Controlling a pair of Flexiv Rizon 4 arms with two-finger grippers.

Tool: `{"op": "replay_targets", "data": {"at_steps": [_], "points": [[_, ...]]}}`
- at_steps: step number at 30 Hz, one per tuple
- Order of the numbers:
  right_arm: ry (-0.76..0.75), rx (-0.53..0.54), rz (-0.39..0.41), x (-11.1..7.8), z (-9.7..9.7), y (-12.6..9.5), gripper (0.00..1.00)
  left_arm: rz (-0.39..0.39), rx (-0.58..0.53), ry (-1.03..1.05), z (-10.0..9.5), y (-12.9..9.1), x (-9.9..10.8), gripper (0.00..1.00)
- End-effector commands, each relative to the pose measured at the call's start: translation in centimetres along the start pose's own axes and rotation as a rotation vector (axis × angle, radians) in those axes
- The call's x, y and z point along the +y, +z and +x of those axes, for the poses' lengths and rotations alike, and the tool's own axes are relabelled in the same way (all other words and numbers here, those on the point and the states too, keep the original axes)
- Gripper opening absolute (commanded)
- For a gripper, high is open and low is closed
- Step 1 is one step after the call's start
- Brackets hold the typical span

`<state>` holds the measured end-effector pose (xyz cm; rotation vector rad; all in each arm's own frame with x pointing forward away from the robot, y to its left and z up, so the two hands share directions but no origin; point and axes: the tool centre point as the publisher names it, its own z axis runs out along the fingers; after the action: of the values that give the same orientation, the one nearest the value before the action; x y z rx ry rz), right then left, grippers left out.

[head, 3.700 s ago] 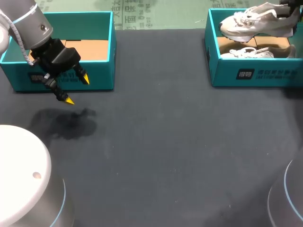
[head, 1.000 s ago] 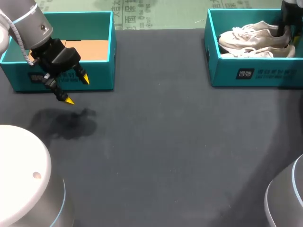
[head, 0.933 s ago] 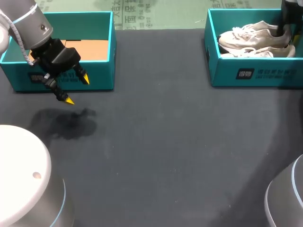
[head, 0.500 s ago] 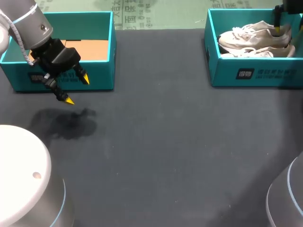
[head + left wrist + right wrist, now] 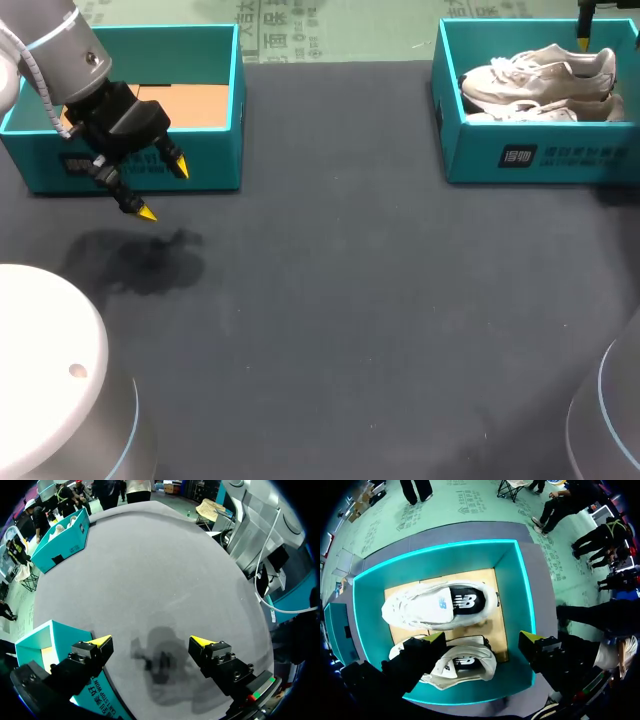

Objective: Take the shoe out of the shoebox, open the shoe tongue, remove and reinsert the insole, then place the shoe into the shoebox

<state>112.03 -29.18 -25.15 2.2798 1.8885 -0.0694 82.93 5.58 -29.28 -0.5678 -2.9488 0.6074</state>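
A white shoe and its twin sit soles down, side by side, dark insoles showing, in the teal shoebox at 1 o'clock.

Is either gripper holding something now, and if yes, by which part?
Nothing is held. Left gripper is open over the table; right gripper is open above the shoes.

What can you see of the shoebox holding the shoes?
The shoebox is an open teal box, cardboard-looking, with a brown floor and a dark label on its front wall. It rests at the table's far right and holds two white shoes side by side. The right tool hovers open above it.
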Motion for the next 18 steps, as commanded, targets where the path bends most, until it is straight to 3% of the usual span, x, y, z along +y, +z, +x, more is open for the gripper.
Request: {"op": "replay_targets", "data": {"at_steps": [1,9,12,18], "points": [[-0.008,0.007,-0.075,-3.3,0.3,-2.7,1.00,-0.003,-0.002,0.000,0.1,0.0,0.0,1.00],[-0.034,0.008,-0.068,-6.8,2.0,-5.3,1.00,-0.003,-0.002,0.000,0.1,0.0,0.0,1.00],[-0.035,0.010,-0.069,-8.1,2.4,-5.9,1.00,0.013,-0.038,0.006,0.9,-1.4,-0.6,1.00],[-0.030,0.017,-0.057,-10.9,3.5,-6.6,1.00,-0.079,-0.139,-0.168,2.5,-4.0,-1.7,1.00]]}}
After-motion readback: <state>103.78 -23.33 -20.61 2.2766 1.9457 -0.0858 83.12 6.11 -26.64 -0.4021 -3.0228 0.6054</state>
